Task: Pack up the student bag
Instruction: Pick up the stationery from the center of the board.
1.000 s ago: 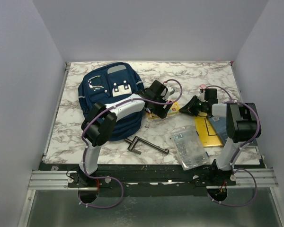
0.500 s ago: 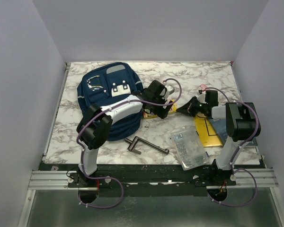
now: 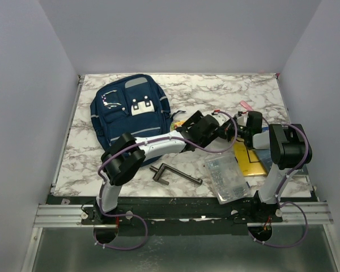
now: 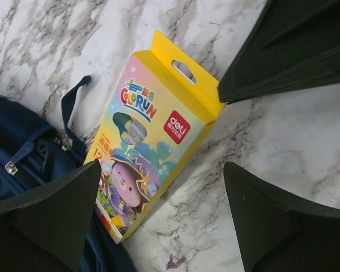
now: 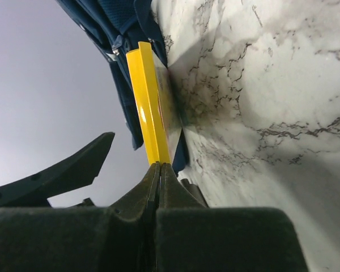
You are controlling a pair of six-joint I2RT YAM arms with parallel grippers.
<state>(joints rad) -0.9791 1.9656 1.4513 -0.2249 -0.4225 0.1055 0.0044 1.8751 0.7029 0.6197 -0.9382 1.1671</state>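
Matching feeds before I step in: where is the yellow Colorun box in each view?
Top external: yellow Colorun box mostly hidden under the left arm; a yellow sliver shows right of the navy backpack.
Left wrist: centre, printed face up, lower end against the backpack.
Right wrist: edge-on yellow strip left of centre, rising from the right gripper's shut tips.
Shared landmark: the navy backpack, beside the box in all three.

crayon box (image 4: pixel 147 141) lower corner hidden behind left jaws, student bag (image 4: pixel 22 147) cut by frame edge, small print unreadable

Yellow box (image 5: pixel 150 102) in closed claw (image 5: pixel 159 168)
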